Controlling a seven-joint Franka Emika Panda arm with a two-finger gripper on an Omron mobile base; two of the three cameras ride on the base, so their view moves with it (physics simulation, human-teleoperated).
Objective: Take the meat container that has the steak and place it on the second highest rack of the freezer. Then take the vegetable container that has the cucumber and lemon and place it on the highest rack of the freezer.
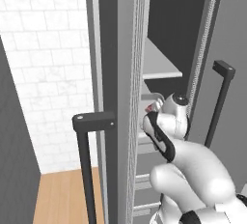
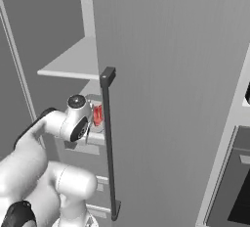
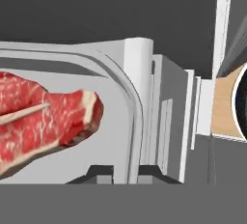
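The meat container [image 3: 137, 73] is a white tray with a raised rim, and a red marbled steak [image 3: 43, 121] lies in it. My gripper [image 3: 126, 174] is shut on the tray's rim, one dark fingertip [image 3: 99, 172] on each side of the wall. The base views show my hand reaching into the open freezer, with the steak [image 2: 97, 115] and container [image 1: 153, 106] held just below a grey rack [image 1: 161, 68]. Which rack level the container is at, I cannot tell. The vegetable container is out of view.
The open freezer door [image 1: 120, 97] stands edge-on to the left of my arm, with a dark bar handle [image 1: 87, 160]. A second door [image 2: 171, 99] with a handle [image 2: 110, 143] stands close on the right. Drawer fronts [image 2: 100, 182] sit below the hand.
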